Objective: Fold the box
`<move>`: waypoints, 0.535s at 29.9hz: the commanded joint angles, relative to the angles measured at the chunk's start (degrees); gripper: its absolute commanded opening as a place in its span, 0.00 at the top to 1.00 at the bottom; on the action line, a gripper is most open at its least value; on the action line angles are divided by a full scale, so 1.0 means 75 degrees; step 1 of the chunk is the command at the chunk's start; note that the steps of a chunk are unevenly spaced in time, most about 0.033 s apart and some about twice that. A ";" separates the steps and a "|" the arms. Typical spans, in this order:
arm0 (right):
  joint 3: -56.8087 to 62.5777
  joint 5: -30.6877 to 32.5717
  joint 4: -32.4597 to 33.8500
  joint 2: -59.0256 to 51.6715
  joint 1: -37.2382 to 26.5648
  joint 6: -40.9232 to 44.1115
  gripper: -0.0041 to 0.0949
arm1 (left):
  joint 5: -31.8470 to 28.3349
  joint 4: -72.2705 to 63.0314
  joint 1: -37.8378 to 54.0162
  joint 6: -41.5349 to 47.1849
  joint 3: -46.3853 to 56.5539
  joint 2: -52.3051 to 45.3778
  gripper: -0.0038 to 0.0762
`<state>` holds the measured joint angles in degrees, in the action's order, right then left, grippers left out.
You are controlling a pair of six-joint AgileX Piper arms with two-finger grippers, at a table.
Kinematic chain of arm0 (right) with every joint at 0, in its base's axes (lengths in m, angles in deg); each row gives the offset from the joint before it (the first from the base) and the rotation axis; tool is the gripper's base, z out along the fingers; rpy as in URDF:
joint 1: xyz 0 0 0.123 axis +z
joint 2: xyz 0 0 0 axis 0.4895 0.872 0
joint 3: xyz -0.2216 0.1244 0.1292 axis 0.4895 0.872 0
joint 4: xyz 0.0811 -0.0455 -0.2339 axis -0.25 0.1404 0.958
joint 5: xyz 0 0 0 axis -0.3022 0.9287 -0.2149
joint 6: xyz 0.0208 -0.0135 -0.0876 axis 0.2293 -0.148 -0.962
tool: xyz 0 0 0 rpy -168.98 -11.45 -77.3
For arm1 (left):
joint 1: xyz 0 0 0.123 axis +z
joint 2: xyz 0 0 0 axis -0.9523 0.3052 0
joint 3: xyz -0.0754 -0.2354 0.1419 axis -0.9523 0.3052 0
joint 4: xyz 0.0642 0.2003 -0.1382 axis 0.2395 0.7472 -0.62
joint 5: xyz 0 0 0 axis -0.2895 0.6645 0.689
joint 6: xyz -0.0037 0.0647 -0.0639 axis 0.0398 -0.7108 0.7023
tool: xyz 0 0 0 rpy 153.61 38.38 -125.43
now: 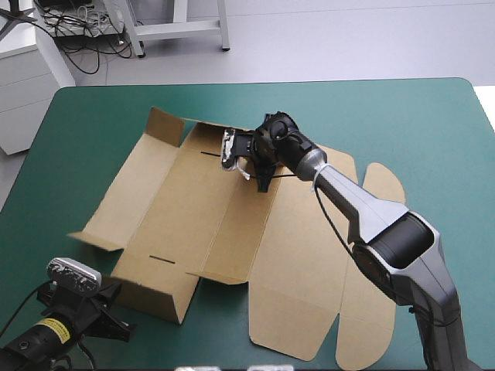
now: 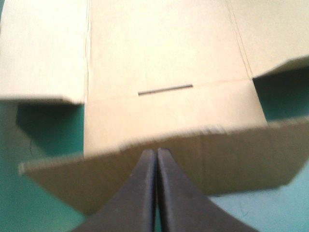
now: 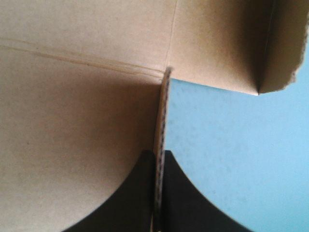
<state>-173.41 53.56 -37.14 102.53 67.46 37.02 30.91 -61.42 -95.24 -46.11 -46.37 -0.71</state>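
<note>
While gripping a far flap of the box [image 1: 193,216], spread on the bench [image 1: 433,131], with the right end effector [image 3: 158,164] clamped tight, fold slowly along the crease. Brace the near wall with the left end effector [image 2: 155,159], closed and empty.

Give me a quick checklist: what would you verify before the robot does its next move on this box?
1. Right hand gripping the box: ok. A board edge sits between its black fingers.
2. Left hand open for a grasp: not ok. It is shut.
3. Left hand touching the raised near flap ahead of it: cannot tell.
4. Slot in the panel unblocked: ok. Nothing covers it.
5. All walls raised: not ok. The box's right half lies flat on the table.
</note>
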 commanded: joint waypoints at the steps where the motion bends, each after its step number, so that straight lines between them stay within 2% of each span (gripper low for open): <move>1: -0.0267 -0.0606 -0.0301 -0.0490 0.0268 -0.0602 0.97 | -0.0481 0.0000 -0.0010 0.0074 -0.0247 0.0064 0.96; 4: -0.0253 -0.0602 -0.0952 -0.0490 0.0400 -0.1358 0.97 | -0.0481 0.0000 -0.0010 0.0074 -0.0247 0.0064 0.96; 7: -0.0253 -0.0485 -0.1414 -0.0490 0.0405 -0.1582 0.97 | -0.0481 0.0000 -0.0010 0.0074 -0.0247 0.0064 0.96; 16: -0.0253 -0.0251 -0.1412 -0.0490 0.0405 -0.1297 0.97 | -0.0481 0.0000 -0.0010 0.0074 -0.0247 0.0064 0.96</move>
<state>-173.41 53.64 -47.72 102.53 70.54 26.95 30.83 -61.42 -95.24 -46.11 -46.37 -0.71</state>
